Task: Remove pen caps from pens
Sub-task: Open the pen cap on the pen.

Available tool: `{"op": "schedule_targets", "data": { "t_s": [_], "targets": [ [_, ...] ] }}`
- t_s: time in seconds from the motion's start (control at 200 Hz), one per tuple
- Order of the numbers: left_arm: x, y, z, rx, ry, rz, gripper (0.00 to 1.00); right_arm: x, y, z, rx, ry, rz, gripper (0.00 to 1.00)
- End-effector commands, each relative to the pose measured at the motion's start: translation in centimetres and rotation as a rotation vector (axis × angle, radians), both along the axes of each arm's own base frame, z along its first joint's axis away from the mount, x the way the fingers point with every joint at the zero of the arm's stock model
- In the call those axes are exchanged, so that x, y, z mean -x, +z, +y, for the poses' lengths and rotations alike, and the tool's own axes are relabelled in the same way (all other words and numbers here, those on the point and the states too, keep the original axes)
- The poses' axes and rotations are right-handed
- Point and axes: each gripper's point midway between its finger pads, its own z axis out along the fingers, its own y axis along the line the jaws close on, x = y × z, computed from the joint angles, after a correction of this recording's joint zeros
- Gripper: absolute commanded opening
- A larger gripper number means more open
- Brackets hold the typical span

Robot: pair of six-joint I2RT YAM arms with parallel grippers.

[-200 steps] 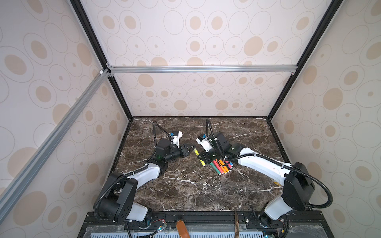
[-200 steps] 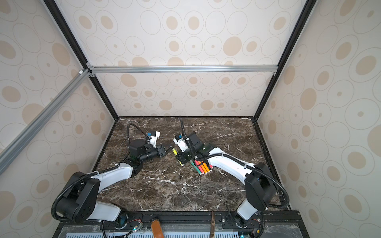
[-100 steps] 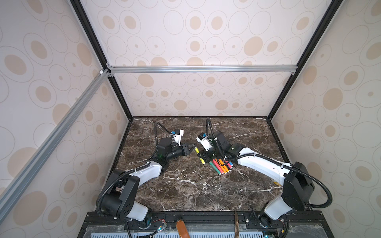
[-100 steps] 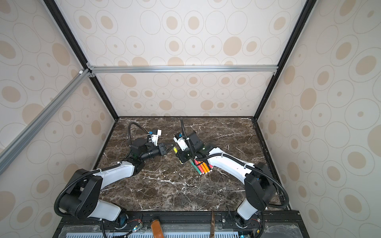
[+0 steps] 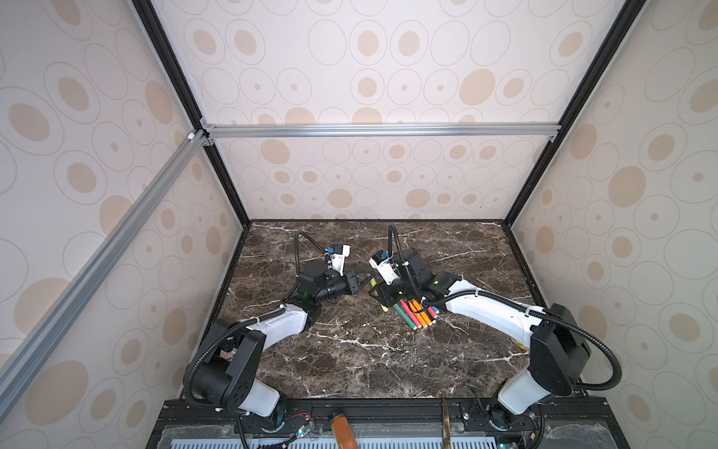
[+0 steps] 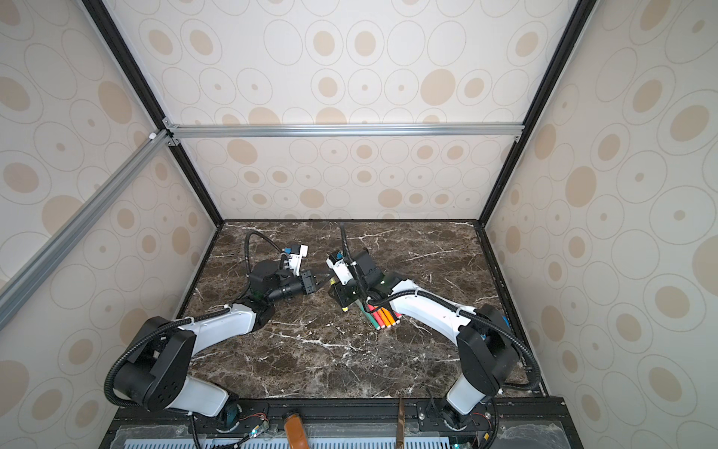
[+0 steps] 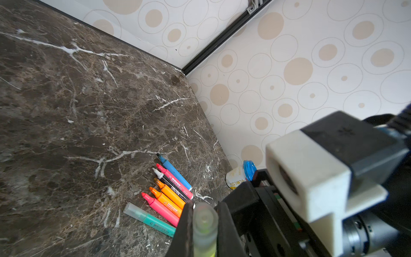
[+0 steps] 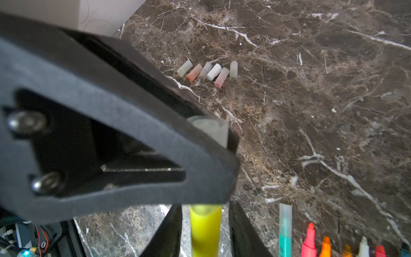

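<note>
A yellow pen (image 8: 205, 229) hangs between my two grippers above the marble table (image 5: 349, 350). My left gripper (image 7: 204, 224) is shut on its translucent pen cap (image 7: 204, 219); in the right wrist view that cap (image 8: 212, 130) shows behind the left finger. My right gripper (image 8: 205, 233) is open, with a gap between the yellow barrel and each finger. Several uncapped pens (image 7: 171, 191) lie in a row beside a green pen (image 7: 153, 221) that still wears its cap (image 7: 133, 210). Both top views show the left gripper (image 5: 365, 280) (image 6: 322, 282), the right gripper (image 5: 379, 297) (image 6: 342, 298) and the row of pens (image 5: 417, 313) (image 6: 382, 317).
Several removed pen caps (image 8: 209, 71) lie in a row on the marble left of the grippers. A small white bottle with a blue lid (image 7: 240, 175) lies near the right wall. Patterned walls close in the table on three sides.
My left gripper has closed on the yellow pen's cap. My right gripper's fingers have come apart from the yellow barrel. Both arms stay close together at the table's middle.
</note>
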Motion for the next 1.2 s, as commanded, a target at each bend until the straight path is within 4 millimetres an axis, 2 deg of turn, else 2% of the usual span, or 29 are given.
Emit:
{"op": "schedule_targets", "data": {
  "t_s": [0.0,0.105,0.29,0.42,0.525,0.605,0.71,1.0,1.14,1.195],
  "targets": [
    [-0.1,3.3,-0.8,0.067,-0.031,-0.062,0.00,-0.2,-1.0,0.6,-0.019,0.001,-0.012,0.35],
    [-0.1,3.2,-0.7,0.066,-0.027,-0.056,0.00,-0.7,-1.1,0.7,-0.023,-0.009,-0.024,0.20],
    [-0.2,3.2,-0.5,0.062,-0.007,-0.052,0.00,-0.8,-1.1,0.5,-0.033,-0.023,-0.043,0.00],
    [-1.2,2.1,-0.1,-0.017,0.036,-0.053,0.00,-0.4,-0.9,0.0,-0.030,-0.026,-0.049,0.00],
    [-2.8,1.6,0.8,-0.117,0.093,-0.076,0.00,0.5,-1.5,-0.3,-0.024,-0.004,-0.023,0.00],
    [-4.3,2.3,1.7,-0.170,0.131,-0.105,0.00,1.5,-2.5,-0.8,-0.009,0.008,0.004,0.00],
    [-6.8,3.1,3.9,-0.224,0.214,-0.129,0.00,2.6,-3.4,-1.9,0.007,-0.003,0.013,0.00],
    [-13.4,6.2,9.6,-0.247,0.385,-0.183,0.00,6.1,-5.1,-3.1,0.017,-0.012,0.045,0.00],
    [-15.4,8.3,11.1,-0.271,0.426,-0.220,0.00,6.7,-5.2,-3.7,0.030,-0.008,0.040,0.00],
    [-15.9,8.0,12.2,-0.343,0.453,-0.195,0.00,6.5,-4.9,-4.1,0.052,-0.021,0.024,0.00]
  ]
}}
